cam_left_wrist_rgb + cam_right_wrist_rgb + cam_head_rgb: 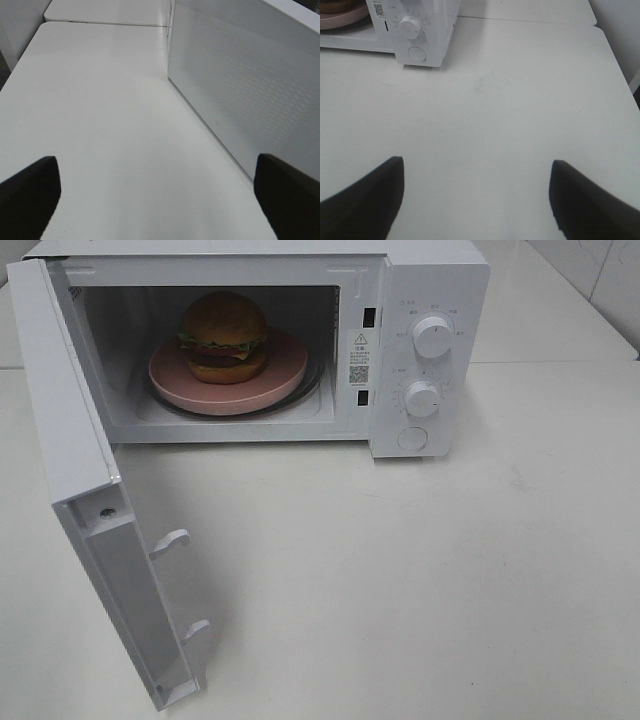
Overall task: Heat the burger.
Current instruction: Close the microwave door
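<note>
Left hand [155,162], right hand [476,164], both spread wide, empty; one burger [224,337], one plate [287,367], inside one microwave [440,288]

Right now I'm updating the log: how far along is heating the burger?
Done: burger sits on the plate inside the microwave. In hand: nothing; left tool and right tool hang open and empty over the table. Left: shut the open door, turn the dial.

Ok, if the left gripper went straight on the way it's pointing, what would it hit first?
Probably only the bare table; the left gripper, jaws open, points along it. The open microwave door runs beside that line, not across it, though its closeness is hard to judge.
</note>
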You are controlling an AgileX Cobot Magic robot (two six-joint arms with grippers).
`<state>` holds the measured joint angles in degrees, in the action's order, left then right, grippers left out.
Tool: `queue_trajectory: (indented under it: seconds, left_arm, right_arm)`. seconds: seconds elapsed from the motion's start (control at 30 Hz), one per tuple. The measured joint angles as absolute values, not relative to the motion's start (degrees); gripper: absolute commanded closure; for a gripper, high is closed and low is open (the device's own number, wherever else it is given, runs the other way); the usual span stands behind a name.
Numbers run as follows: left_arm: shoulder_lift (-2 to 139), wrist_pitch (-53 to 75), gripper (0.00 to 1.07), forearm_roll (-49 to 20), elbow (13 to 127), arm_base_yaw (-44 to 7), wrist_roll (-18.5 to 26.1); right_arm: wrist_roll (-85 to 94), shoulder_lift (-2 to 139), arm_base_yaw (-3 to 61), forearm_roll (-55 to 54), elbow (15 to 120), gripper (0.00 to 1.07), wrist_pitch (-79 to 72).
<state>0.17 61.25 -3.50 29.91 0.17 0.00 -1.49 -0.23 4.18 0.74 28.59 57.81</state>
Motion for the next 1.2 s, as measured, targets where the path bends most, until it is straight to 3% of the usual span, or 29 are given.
queue_trajectory:
  seconds: [0.13, 0.2, 0.23, 0.3, 0.33, 0.4, 0.43, 0.5, 0.6, 0.63, 0.7, 0.73, 1.2]
  left_arm:
    - [2.6, 60.5, 0.17, -3.5, 30.6, 0.2, 0.0]
    - [6.0, 58.0, 0.31, -3.5, 31.1, 0.2, 0.0]
    - [6.0, 58.0, 0.31, -3.5, 31.1, 0.2, 0.0]
    - [11.1, 54.8, 0.51, -3.5, 31.2, 0.2, 0.0]
    - [11.1, 54.8, 0.51, -3.5, 31.2, 0.2, 0.0]
    - [15.1, 53.7, 0.65, -3.5, 31.2, 0.2, 0.0]
    - [15.1, 53.7, 0.65, -3.5, 31.2, 0.2, 0.0]
    - [19.0, 53.0, 0.78, -3.5, 31.2, 0.2, 0.0]
    - [20.2, 52.7, 0.83, -3.5, 31.2, 0.2, 0.0]
    - [22.5, 51.8, 0.93, -3.5, 31.2, 0.2, 0.0]
    - [24.6, 50.4, 0.99, -3.6, 31.2, 0.2, 0.0]
    - [25.8, 49.5, 1.07, -3.6, 31.1, 0.2, 0.0]
    - [35.8, 22.7, 1.07, -7.0, 25.1, 0.2, 5.3]
  right_arm:
    - [-1.5, -0.2, 4.2, 0.7, 28.6, 0.31, 57.8]
    - [-1.5, -0.2, 4.2, 0.7, 28.6, 0.31, 57.8]
    - [-1.5, -0.2, 4.2, 0.7, 28.6, 0.31, 57.8]
    - [-1.5, -0.2, 4.2, 0.7, 28.6, 0.31, 57.8]
    - [-1.5, -0.2, 4.2, 0.7, 28.6, 0.31, 57.8]
    - [-1.5, -0.2, 4.2, 0.7, 28.6, 0.31, 57.8]
    - [-1.5, -0.2, 4.2, 0.7, 28.6, 0.31, 57.8]
    - [-1.5, -0.2, 4.2, 0.7, 28.6, 0.31, 57.8]
    - [-1.5, -0.2, 4.2, 0.7, 28.6, 0.31, 57.8]
    - [-1.5, -0.2, 4.2, 0.7, 28.6, 0.31, 57.8]
    - [-1.5, -0.2, 4.2, 0.7, 28.6, 0.31, 57.8]
    - [-1.5, -0.2, 4.2, 0.7, 28.6, 0.31, 57.8]
    - [-1.5, -0.2, 4.2, 0.7, 28.6, 0.31, 57.8]
